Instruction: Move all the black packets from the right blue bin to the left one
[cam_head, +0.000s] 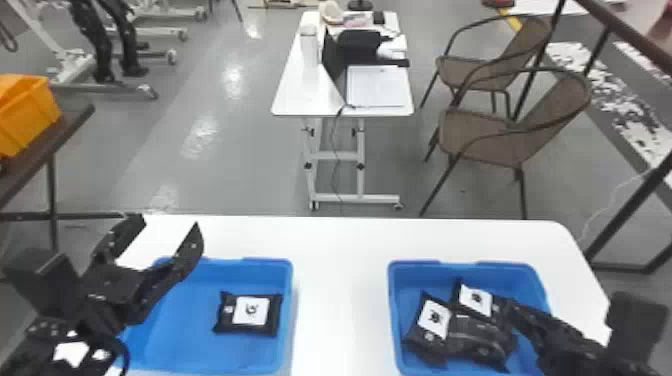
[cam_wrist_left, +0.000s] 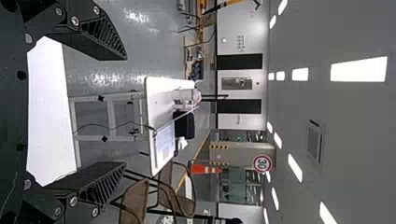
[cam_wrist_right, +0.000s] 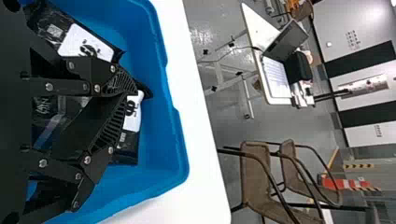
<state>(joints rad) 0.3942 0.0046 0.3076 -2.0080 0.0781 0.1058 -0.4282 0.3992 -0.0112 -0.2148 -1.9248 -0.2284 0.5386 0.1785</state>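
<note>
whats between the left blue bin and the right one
A strip of bare white tabletop lies between the left blue bin and the right blue bin, seen in the head view.

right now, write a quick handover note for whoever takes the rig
Left tool: open and empty, by the left bin's outer side.
Right tool: fingertips together, above the packets in the right bin; whether it grips one, I cannot tell.
Done: one packet lies in the left bin.
Left to do: at least three packets in the right bin.
</note>
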